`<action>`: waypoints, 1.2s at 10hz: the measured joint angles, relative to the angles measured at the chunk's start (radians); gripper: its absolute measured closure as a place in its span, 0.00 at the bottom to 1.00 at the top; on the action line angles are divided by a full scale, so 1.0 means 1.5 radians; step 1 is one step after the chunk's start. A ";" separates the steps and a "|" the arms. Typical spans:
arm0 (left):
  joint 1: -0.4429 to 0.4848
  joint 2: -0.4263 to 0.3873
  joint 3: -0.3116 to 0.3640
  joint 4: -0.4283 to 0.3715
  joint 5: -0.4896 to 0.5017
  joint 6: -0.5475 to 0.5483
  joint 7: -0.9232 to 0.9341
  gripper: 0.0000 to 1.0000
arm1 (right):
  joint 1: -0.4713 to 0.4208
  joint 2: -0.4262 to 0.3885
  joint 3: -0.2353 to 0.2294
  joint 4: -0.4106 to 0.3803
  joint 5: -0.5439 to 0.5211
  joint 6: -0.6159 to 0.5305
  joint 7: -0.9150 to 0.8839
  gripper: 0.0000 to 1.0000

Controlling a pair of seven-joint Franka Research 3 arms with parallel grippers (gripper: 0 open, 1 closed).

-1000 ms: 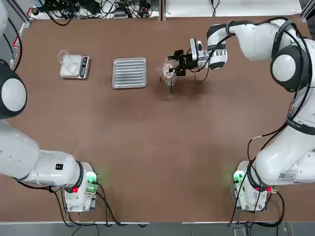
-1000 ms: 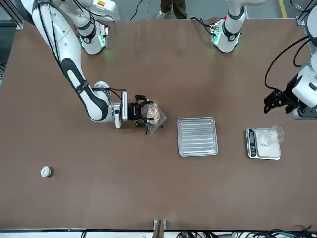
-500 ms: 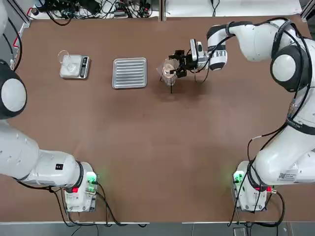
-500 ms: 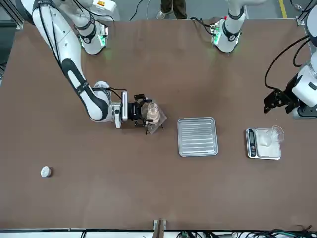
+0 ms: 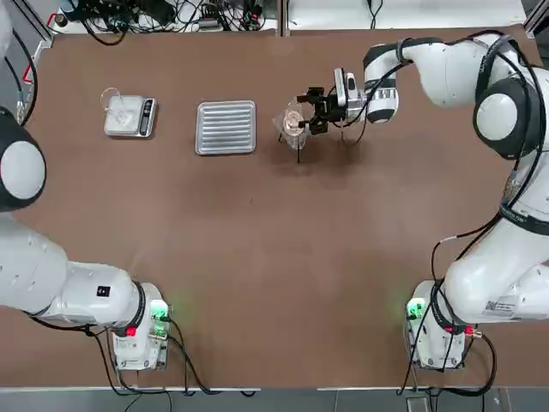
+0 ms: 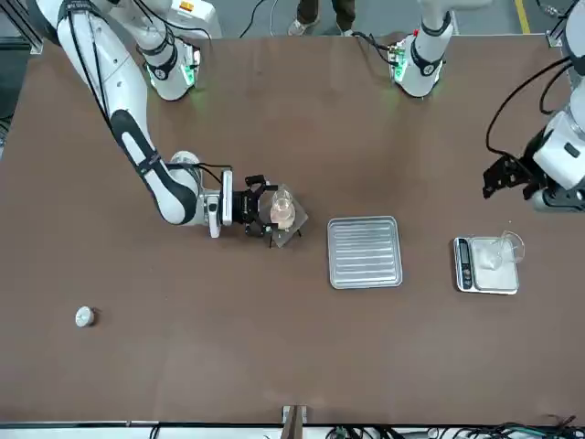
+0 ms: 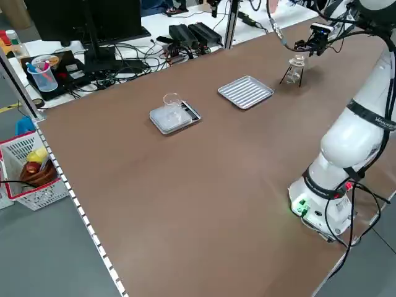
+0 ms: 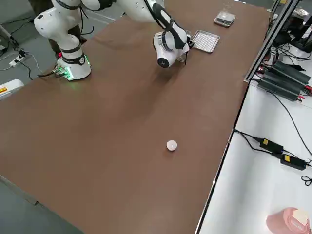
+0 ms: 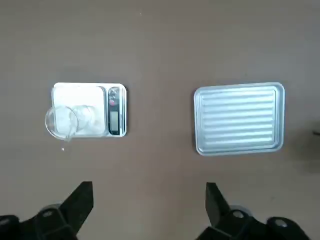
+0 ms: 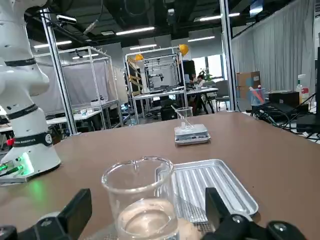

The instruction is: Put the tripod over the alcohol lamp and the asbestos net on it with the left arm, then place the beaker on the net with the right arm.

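Observation:
The clear beaker [image 5: 294,120] [image 10: 142,200] stands upright with some liquid in it on the asbestos net [image 6: 297,222]. The net lies on the black wire tripod [image 7: 288,77]. From above, the alcohol lamp is hidden under the net. My right gripper [image 5: 313,110] [image 10: 146,197] sits level with the beaker on its right in the top view. It is open, its fingers [image 10: 77,210] spread wider than the glass and apart from it. My left gripper [image 6: 505,174] [image 9: 148,200] hovers open above the scale, holding nothing.
A ridged silver tray [image 5: 226,127] lies just left of the stand. A white scale [image 5: 130,116] with a clear glass vessel on it sits farther left. A small white cap [image 6: 84,316] rests far off near the table's right front area.
The right gripper's fingers have spread off the beaker and the gripper has drawn back slightly to the right. The beaker stays on the net. The left gripper shifted a little.

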 joint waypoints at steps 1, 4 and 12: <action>-0.001 -0.011 -0.008 0.001 0.000 -0.019 -0.002 0.00 | -0.017 0.000 0.013 -0.006 0.000 0.000 0.000 0.00; -0.003 -0.024 -0.012 0.002 0.000 -0.032 -0.015 0.00 | -0.069 0.000 0.046 -0.027 0.000 -0.001 0.000 0.00; 0.019 0.016 -0.012 0.042 0.000 -0.026 -0.015 0.00 | -0.187 0.000 0.114 -0.049 -0.012 -0.028 0.002 0.00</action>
